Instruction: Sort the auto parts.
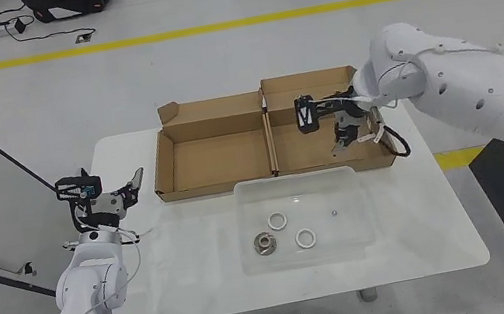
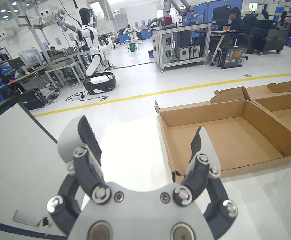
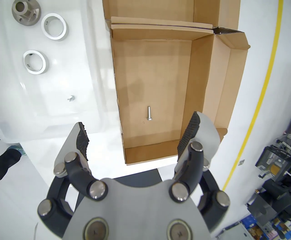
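**Cardboard box holds one bolt; four parts wait in the tray**

Read the top view as a dial centred on the table [image 1: 427,228]. The right gripper [image 1: 341,144] hangs at about 2 o'clock, over the right box [image 1: 294,155]. Its jaws are spread wide with nothing between them. A bolt [image 3: 149,113] lies flat on that box's floor, apart from every wall. The left box [image 1: 217,158] sits against the right one at 11 o'clock. The left gripper [image 2: 141,122] rests near 9 o'clock by the table edge, also spread and holding nothing.

Toward 6 o'clock from the boxes stands the clear tray [image 1: 347,237]. On a dial of the tray itself, a flanged hub [image 1: 264,244] sits at 8 o'clock and one ring [image 1: 277,221] at 9. A second ring [image 1: 305,239] sits at 6, and a small fastener [image 1: 334,212] at 3.

With the bolt down, the step in hand looks like leaving the box and fetching the next part. To do it well, the right arm should probably rise straight up until the fingers clear the cardboard wall, and only then swing toward 6 o'clock. The small fastener is nearest and seems to belong with the bolt. It is tiny and sits on slick plastic, so the fingertips should come down almost to the tray floor. They should straddle it squarely and close slowly, so that it is not flicked away.
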`<state>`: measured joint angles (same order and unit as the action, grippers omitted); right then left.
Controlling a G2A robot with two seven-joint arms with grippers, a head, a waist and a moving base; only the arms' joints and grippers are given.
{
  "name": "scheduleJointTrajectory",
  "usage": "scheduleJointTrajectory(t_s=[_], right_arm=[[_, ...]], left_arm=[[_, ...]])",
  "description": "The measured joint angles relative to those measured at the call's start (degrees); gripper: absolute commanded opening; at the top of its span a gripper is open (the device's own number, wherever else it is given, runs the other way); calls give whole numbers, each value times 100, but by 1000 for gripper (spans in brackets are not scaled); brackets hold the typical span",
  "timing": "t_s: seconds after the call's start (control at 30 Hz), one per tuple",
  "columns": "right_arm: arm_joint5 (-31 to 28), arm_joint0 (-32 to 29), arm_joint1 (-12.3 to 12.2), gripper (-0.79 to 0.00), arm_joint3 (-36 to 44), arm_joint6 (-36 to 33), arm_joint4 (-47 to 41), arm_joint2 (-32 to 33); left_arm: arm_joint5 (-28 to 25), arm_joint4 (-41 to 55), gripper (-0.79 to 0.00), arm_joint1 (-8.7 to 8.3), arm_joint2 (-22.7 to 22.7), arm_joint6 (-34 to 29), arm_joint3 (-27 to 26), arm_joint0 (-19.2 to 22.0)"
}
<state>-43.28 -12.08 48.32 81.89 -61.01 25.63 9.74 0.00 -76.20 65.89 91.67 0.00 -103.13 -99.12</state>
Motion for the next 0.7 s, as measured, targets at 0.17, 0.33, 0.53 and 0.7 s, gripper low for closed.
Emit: scheduleJointTrajectory(t_s=[0.17,0.33,0.53,0.7], right_arm=[[456,-12,-283,0,834,-458,-261,0],[878,-149,-467,0,1451,-880,-477,1],[1244,-192,-586,0,1921,-1246,-778,1],[1256,-191,-588,0,1944,-1257,-786,1]], left_arm=[[0,0,0,0,0,0,0,0],[0,0,0,0,0,0,0,0],[0,0,0,0,0,0,0,0],[0,0,0,0,0,0,0,0]])
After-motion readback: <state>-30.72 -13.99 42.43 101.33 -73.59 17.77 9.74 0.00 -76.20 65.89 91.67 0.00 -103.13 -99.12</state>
